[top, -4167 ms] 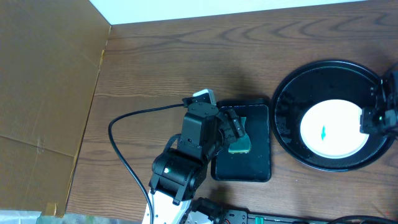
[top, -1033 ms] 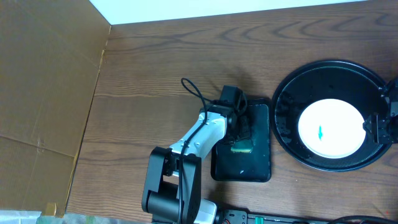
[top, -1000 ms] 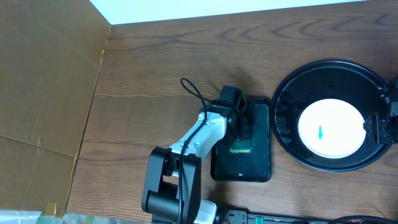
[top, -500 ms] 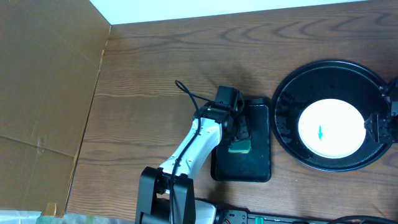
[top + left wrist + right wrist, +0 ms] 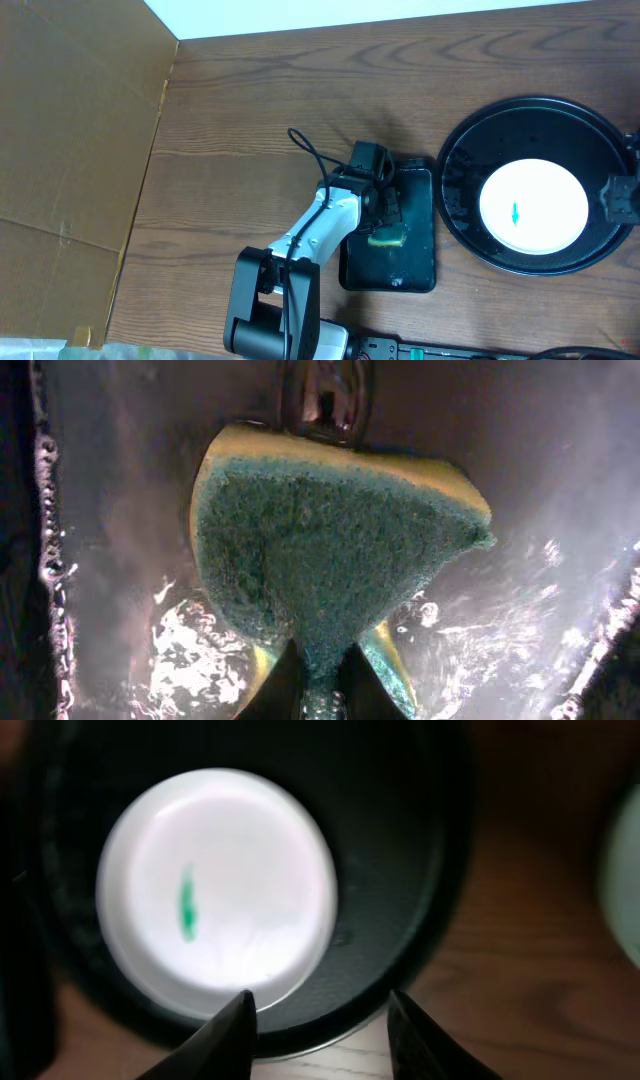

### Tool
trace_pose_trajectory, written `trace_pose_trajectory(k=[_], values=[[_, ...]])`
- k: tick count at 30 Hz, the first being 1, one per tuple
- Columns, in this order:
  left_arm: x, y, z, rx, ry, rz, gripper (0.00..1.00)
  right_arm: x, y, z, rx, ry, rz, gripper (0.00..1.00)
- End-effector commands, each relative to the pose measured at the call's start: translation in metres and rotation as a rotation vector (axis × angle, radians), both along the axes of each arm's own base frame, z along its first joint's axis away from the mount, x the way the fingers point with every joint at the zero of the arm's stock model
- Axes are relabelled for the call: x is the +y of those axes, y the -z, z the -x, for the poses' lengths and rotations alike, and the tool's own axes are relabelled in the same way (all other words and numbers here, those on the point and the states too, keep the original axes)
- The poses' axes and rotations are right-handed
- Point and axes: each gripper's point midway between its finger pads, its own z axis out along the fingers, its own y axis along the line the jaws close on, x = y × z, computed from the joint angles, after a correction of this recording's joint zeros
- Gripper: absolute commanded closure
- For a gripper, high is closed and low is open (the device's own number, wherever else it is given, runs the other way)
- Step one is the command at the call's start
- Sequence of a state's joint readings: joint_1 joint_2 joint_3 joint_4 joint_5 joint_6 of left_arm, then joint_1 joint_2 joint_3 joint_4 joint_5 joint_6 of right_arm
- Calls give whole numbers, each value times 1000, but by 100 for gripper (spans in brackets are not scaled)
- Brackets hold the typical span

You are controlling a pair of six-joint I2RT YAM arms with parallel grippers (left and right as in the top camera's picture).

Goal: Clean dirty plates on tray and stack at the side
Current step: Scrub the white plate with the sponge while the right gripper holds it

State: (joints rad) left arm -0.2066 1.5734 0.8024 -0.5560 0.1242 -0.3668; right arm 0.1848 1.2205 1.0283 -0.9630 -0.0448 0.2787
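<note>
Starting out is where the job looks to be. The plate (image 5: pixel 533 208) (image 5: pixel 215 890) sits in the round black tray (image 5: pixel 470 150) (image 5: pixel 400 870) at the right of the bench (image 5: pixel 250 120), and its teal smear (image 5: pixel 519 212) is not wiped off yet. No clean stack shows.

The left jaws are pinched tight on the wet sponge (image 5: pixel 388 237) (image 5: pixel 330 550) in the square black dish (image 5: pixel 415 270). The right jaws hang apart with nothing in them, over the tray's rim, just by the plate's edge.

Dish and tray sit close, so the sponge has a short way to go. I think it must lift over the tray's raised rim.
</note>
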Motion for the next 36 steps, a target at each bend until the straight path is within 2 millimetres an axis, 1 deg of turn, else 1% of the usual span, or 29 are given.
trace_pose_trajectory(k=[1,3,5,10,12,15,17,20,22,25,28,29,32,34,36], values=[[1,-8,5,28,1,-7,92,-24,7,-8,11,146,78,59],[0,-26,0,7,1,-3,93,-28,15,-11,38,160,80,58],[-1,-48,-7,-26,10,3,93,-27,26,-12,77,141,70,57],[-3,-103,-15,-104,37,13,93,-6,51,-12,168,-41,3,57],[-4,-126,-18,-142,50,17,93,-1,62,-13,199,-80,-9,57],[-5,-151,-22,-190,55,25,93,4,79,-18,235,-114,-27,57],[-5,-161,-23,-215,56,30,93,12,91,-22,251,-152,-55,60],[-5,-162,-23,-220,56,31,93,20,109,-25,287,-178,-98,63],[-6,-161,-22,-212,57,34,93,30,119,-25,305,-227,-146,64],[-12,-162,-21,-210,67,71,93,43,132,-23,336,-282,-219,66],[-16,-163,-21,-211,74,89,92,41,147,-20,373,-275,-208,69],[-17,-163,-21,-211,77,89,93,40,150,-20,381,-274,-204,71],[-24,-162,-21,-214,99,93,93,41,154,-20,389,-272,-205,82],[-35,-163,-21,-220,129,110,93,41,154,-20,388,-272,-204,89],[-53,-163,-22,-230,174,148,93,41,154,-20,389,-272,-205,93]])
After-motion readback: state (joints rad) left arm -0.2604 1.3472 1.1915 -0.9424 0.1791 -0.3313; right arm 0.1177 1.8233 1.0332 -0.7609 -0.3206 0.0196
